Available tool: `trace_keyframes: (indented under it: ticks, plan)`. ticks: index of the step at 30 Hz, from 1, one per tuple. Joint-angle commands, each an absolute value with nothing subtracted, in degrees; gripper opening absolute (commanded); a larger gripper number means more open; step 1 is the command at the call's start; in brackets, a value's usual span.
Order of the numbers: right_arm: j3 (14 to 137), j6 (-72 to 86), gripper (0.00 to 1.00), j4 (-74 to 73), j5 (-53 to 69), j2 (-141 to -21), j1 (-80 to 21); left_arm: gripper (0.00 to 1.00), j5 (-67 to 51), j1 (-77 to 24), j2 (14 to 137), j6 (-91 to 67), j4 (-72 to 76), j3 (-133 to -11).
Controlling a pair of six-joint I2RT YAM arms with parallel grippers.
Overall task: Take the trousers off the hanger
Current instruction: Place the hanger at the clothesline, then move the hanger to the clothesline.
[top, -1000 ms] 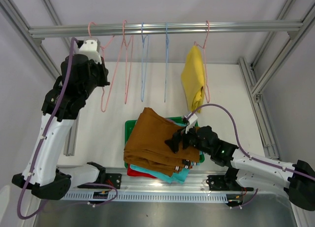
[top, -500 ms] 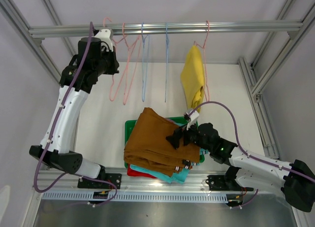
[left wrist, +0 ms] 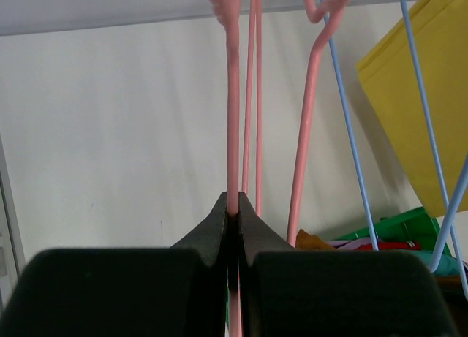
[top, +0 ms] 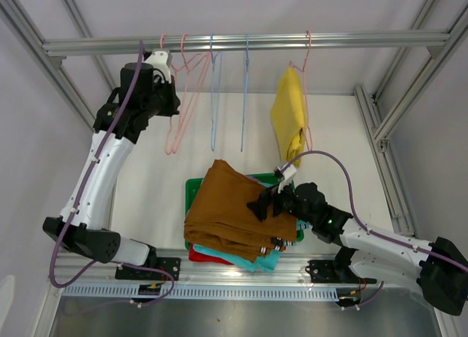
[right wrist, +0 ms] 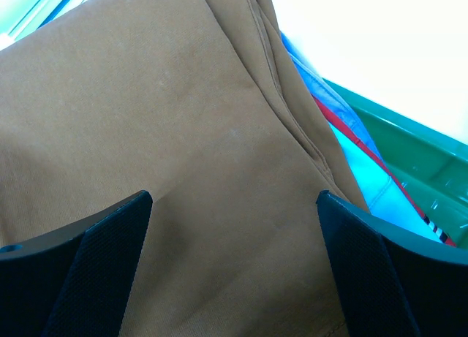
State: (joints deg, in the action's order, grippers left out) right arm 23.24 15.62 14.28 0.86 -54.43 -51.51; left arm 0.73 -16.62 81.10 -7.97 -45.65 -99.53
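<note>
At the middle of the near edge, your right gripper (top: pixel 264 204) is hovering with its fingers spread apart, holding nothing, just above the brown trousers (top: pixel 227 202). They are lying on top of the pile in the green tray (top: pixel 191 185), with the teal pair (top: pixel 268 261) and red pair (top: pixel 199 256) peeking out underneath. The brown cloth is spreading out to the tray's rim, so if you are drawing the arm back low, a finger may be snagging a fold and dragging the pile out.

Toward the far left corner, your left gripper (left wrist: pixel 232 205) is pinching a bare pink hanger (left wrist: pixel 232 125) tight between its pads. A second pink hanger (left wrist: pixel 307 132) is hanging just beside it and the blue hangers (top: pixel 213 96) are near. Any sideways tug is risking a tangle, or unhooking one from the rail (top: pixel 329 39).

Toward the far right corner, the yellow trousers (top: pixel 287 118) are hanging on a reddish hanger (top: pixel 308 59), not yet removed. Pulling them hard is likely bringing the hanger down too.
</note>
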Motion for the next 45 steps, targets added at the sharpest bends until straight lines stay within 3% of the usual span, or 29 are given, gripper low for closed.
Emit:
trace_keyframes:
  ticks: [1,9,11,15,27,34,38,45]
  plan:
    - [21.5,16.5,0.99,12.7,1.7,-55.4,-51.3,0.00,-1.7,-16.1,78.7,-8.2,-43.4,-97.3]
    - [20.9,16.8,1.00,13.7,2.2,-56.2,-51.2,0.02,-2.0,-16.8,72.9,-9.1,-41.0,-90.4]
    - [21.0,17.0,0.99,13.8,2.6,-56.7,-51.2,0.11,-1.4,-17.9,71.6,-8.9,-40.7,-88.6]
    - [20.8,17.1,1.00,13.9,3.0,-56.7,-51.2,0.21,-0.3,-19.5,69.8,-8.7,-42.0,-87.2]
    - [20.5,17.0,0.99,14.6,3.3,-57.7,-51.2,0.41,5.4,-21.4,63.5,-9.5,-47.2,-83.2]
    - [20.3,16.9,0.99,14.6,4.0,-57.9,-51.2,0.56,10.4,-22.8,59.5,-10.1,-53.8,-89.4]
    - [20.5,17.0,1.00,14.2,4.5,-57.0,-51.3,0.57,8.6,-24.5,58.1,-11.2,-54.8,-93.8]
    - [19.9,16.9,0.99,14.2,4.0,-56.3,-51.3,0.62,-3.4,-30.1,58.3,-11.7,-49.8,-98.5]
